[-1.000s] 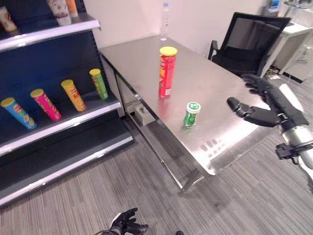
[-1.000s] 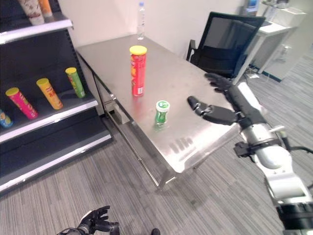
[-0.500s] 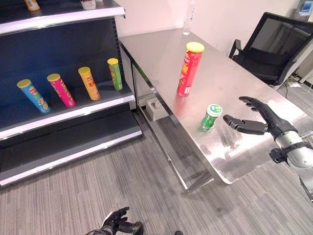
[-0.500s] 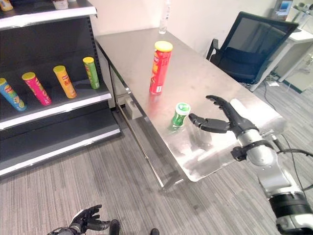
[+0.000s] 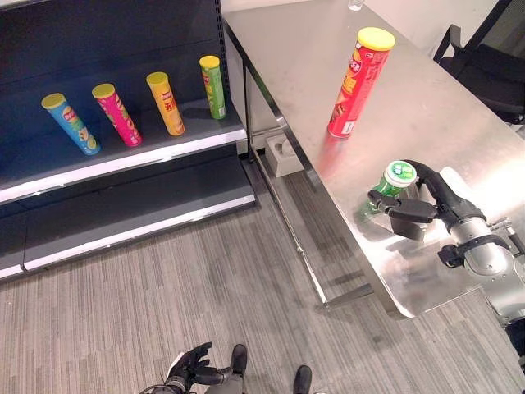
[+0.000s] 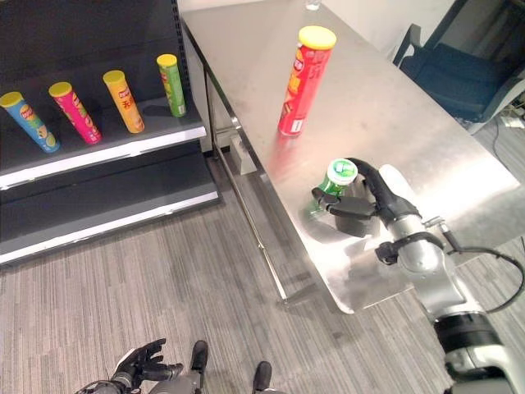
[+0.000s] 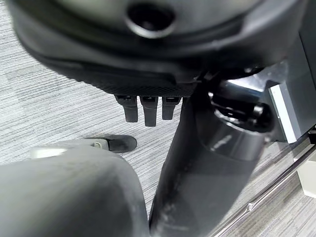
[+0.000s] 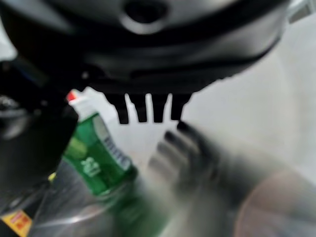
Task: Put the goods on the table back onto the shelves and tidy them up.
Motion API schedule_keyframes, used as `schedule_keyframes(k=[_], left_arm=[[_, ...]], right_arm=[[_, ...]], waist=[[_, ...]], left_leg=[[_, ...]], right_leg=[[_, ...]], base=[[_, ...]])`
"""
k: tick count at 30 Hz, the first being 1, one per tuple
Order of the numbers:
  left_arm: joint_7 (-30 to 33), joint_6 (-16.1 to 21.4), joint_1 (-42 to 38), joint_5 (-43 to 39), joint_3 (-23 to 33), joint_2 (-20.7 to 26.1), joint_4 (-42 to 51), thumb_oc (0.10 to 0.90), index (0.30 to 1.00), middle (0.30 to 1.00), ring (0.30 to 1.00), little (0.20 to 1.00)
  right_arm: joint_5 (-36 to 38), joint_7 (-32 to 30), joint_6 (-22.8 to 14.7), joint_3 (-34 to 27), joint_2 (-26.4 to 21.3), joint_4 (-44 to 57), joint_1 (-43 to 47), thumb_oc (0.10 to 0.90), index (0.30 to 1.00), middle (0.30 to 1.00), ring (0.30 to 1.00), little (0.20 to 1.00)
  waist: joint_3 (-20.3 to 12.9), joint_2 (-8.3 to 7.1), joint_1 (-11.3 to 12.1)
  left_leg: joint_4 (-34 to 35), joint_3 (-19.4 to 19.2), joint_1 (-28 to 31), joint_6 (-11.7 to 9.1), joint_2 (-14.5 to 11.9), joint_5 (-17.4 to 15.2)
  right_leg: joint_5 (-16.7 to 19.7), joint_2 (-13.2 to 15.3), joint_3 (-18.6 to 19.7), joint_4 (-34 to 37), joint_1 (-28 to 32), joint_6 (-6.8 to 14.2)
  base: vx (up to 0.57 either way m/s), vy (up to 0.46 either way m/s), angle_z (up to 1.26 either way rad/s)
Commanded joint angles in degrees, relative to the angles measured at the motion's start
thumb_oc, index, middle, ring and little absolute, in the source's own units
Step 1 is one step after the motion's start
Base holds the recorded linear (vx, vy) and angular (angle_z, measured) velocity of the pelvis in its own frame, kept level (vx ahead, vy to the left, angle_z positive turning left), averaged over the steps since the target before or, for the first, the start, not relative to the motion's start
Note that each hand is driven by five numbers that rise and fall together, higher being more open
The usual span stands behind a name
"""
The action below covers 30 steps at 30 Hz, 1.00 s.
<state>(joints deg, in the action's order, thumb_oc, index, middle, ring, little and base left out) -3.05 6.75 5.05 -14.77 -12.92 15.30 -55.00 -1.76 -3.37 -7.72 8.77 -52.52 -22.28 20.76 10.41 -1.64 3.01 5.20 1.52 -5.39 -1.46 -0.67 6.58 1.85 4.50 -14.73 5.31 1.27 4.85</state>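
Observation:
A short green can (image 5: pixel 394 182) with a white lid stands near the front edge of the steel table (image 5: pixel 459 115). My right hand (image 5: pixel 422 215) is cupped round it: the thumb lies across its near side and the fingers arch behind it. In the right wrist view the green can (image 8: pixel 94 153) stands between the thumb and the straight fingers (image 8: pixel 148 106), which are not closed on it. A tall red can (image 5: pixel 358 82) with a yellow lid stands upright farther back on the table. My left hand (image 5: pixel 195 369) hangs beside my leg, its fingers relaxed.
On the dark shelf (image 5: pixel 123 160) to the left stand several tall cans: blue (image 5: pixel 70 125), pink (image 5: pixel 115 113), orange (image 5: pixel 165 103) and green (image 5: pixel 213 86). The board below them is bare. A grey box (image 5: pixel 283 154) sits under the table. A black chair (image 5: pixel 492 57) stands at the far right.
The camera has tilted down and shifted. My right hand has moved left across the table to the green can and now has its thumb and fingers on either side of it.

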Motion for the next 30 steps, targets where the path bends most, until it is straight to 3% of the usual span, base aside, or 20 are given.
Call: schedule_keyframes(k=[1,9,10,11,19,30], left_arm=[[0.47,2.53,-1.15,-1.15,-1.5,1.79,1.61,0.8,0.9,0.9,0.9,0.9],[1.09,2.33,-1.07,-0.7,-1.42,2.15,1.94,0.8,0.9,0.9,0.9,0.9],[1.12,2.3,-1.09,-0.66,-1.44,2.16,1.91,0.8,0.9,0.9,0.9,0.9],[1.12,2.3,-1.09,-0.66,-1.44,2.16,1.91,0.8,0.9,0.9,0.9,0.9],[1.3,2.17,-1.25,0.04,-0.93,2.26,0.96,0.8,0.9,0.9,0.9,0.9],[1.32,1.43,-0.77,1.57,1.24,2.6,0.1,0.8,0.9,0.9,0.9,0.9]], right_arm=[[-1.62,-5.75,-2.12,-0.02,-2.07,0.62,9.87,0.8,0.9,0.9,0.9,0.9],[-5.03,-8.9,-1.11,-0.93,-0.85,-0.68,10.66,0.8,0.9,0.9,0.9,0.9],[-5.05,-9.01,-1.06,-0.92,-0.82,-0.69,10.85,0.554,0.531,0.531,0.531,0.531],[-5.05,-9.01,-1.06,-0.92,-0.82,-0.7,10.85,0.406,0.309,0.309,0.309,0.309],[-5.7,-9.11,-1.38,-1.54,-0.84,1.67,9.84,0.4,0.3,0.3,0.3,0.3],[-5.56,-9.81,-3.04,-9.51,-1.59,12.45,3.86,0.4,0.3,0.3,0.3,0.3]], waist=[[-1.42,-1.89,2.28],[-1.64,-2.12,2.97],[-1.66,-2.17,3.1],[-1.66,-2.17,3.09],[-2.0,-2.44,3.15],[-3.36,-2.51,2.24]], left_leg=[[-0.2,-1.95,2.71,-2.65,-1.19,-6.17],[-0.2,-0.94,2.89,-2.52,-0.94,-6.48],[-0.2,-0.92,2.92,-2.52,-0.94,-6.53],[-0.2,-0.92,2.92,-2.52,-0.94,-6.53],[-0.2,-0.76,3.5,-2.56,-0.95,-6.83],[-0.2,-1.19,5.17,-2.62,-1.31,-7.59]], right_leg=[[-1.83,4.21,2.21,-0.31,-0.07,5.61],[-2.13,4.34,1.26,-0.31,0.57,5.61],[-2.19,4.35,1.22,-0.31,0.65,5.63],[-2.19,4.35,1.22,-0.31,0.65,5.63],[-2.52,4.31,1.01,-0.31,1.23,5.56],[-3.02,4.13,1.04,-0.31,2.66,5.47]], base=[[0.01,-0.001,0.05],[0.02,0.001,0.1],[0.01,-0.001,0.1],[0.02,-0.002,0.08],[0.01,0.0,0.01],[0.0,0.0,0.0]])
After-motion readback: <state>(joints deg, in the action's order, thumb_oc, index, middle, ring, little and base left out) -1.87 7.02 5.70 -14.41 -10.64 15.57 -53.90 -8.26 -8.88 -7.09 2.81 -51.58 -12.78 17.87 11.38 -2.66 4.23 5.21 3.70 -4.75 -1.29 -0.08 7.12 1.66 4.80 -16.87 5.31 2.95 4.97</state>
